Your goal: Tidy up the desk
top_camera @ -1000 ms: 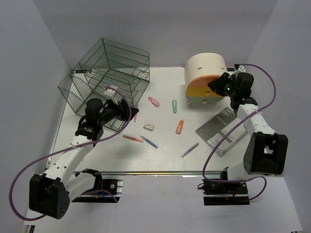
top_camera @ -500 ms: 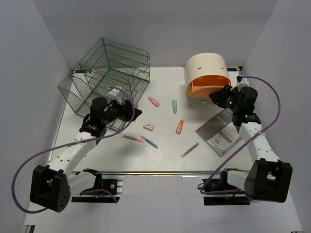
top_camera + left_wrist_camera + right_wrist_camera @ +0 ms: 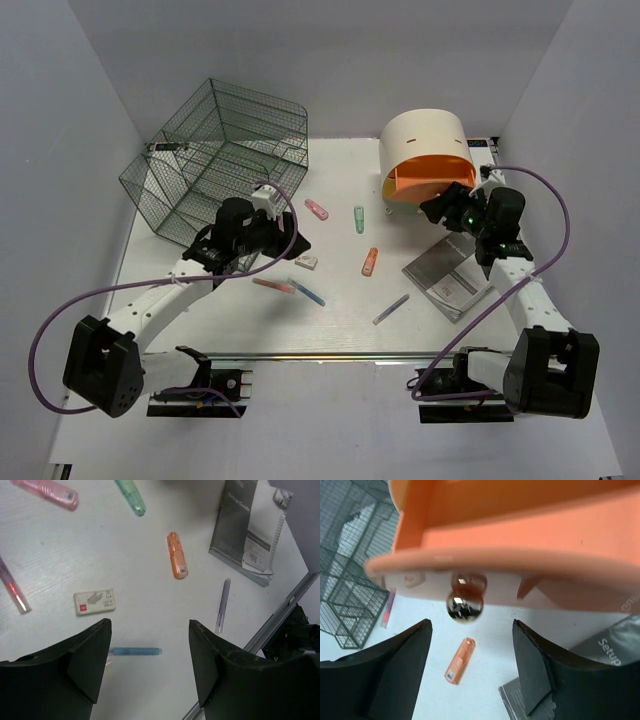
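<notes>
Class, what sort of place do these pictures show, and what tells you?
Probably a robotics lab test bench: a flat white tabletop boxed in by plain white walls, two cabled robot arms at its edge, scattered pens and markers.

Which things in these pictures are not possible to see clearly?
Top view: the cream shell hides the back of the orange drawer.
Right wrist view: drawer front blurred, interior cut off by the top edge.
Left wrist view: eraser print too small to read; booklet cut by the top edge.
</notes>
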### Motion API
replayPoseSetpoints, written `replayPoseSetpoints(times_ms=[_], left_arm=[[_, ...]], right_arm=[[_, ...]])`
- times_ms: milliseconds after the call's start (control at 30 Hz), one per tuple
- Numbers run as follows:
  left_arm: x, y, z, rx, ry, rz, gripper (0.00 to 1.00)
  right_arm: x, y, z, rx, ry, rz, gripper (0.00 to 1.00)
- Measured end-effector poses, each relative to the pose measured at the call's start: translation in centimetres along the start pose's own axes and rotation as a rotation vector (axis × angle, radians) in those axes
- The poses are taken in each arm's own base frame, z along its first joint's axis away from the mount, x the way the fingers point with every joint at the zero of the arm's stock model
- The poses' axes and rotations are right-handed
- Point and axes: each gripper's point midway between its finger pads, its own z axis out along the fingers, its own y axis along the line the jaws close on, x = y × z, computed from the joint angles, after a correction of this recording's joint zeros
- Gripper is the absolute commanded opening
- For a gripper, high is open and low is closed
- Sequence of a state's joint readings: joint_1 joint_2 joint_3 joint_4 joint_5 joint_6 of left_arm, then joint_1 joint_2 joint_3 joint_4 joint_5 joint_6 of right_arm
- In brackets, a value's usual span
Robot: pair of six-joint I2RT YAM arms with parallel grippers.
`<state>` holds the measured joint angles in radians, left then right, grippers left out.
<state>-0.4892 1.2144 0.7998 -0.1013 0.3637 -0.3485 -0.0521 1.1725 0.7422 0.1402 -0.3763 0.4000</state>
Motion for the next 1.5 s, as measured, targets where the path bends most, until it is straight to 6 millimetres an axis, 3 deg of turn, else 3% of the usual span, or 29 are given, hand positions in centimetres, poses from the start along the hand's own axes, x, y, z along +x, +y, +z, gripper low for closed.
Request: replayPoseSetpoints(times_ms=[133, 300, 467, 600, 767, 1033, 1300, 1500], left_arm=[[1.5, 0.5, -0.5, -0.068, 0.05, -0.051, 0.71], [3.9, 1.0, -0.7, -0.149, 0.129, -0.105, 0.6], [6.0, 1.4, 1.1, -0.223, 0.225, -0.135, 0.55], [7.2, 1.9, 3.9, -0.308, 0.305, -0.104, 0.67], [8.8, 4.3, 6.3, -0.454, 0.368, -0.059, 0.79], [10.3, 7.7, 7.0, -0.603, 0.413, -0.009, 0.81], [11.0, 8.5, 8.4, -0.585, 0.441, 0.056, 0.81], [10.3, 8.6, 9.3, -0.567, 0.435, 0.106, 0.78]], right_arm=[[1.6, -0.3, -0.5, -0.004, 0.027, -0.007, 0.73], [2.1, 0.5, -1.9, -0.039, 0.023, -0.065, 0.73], [2.6, 2.0, -3.6, -0.122, 0.043, -0.179, 0.62], [4.4, 3.5, -4.9, -0.248, 0.11, -0.274, 0.59], [6.5, 4.9, -6.1, -0.398, 0.189, -0.348, 0.65], [7.0, 5.8, -7.1, -0.492, 0.203, -0.384, 0.78], [7.1, 6.1, -7.7, -0.518, 0.202, -0.389, 0.82], [6.9, 6.1, -7.9, -0.525, 0.197, -0.389, 0.82]])
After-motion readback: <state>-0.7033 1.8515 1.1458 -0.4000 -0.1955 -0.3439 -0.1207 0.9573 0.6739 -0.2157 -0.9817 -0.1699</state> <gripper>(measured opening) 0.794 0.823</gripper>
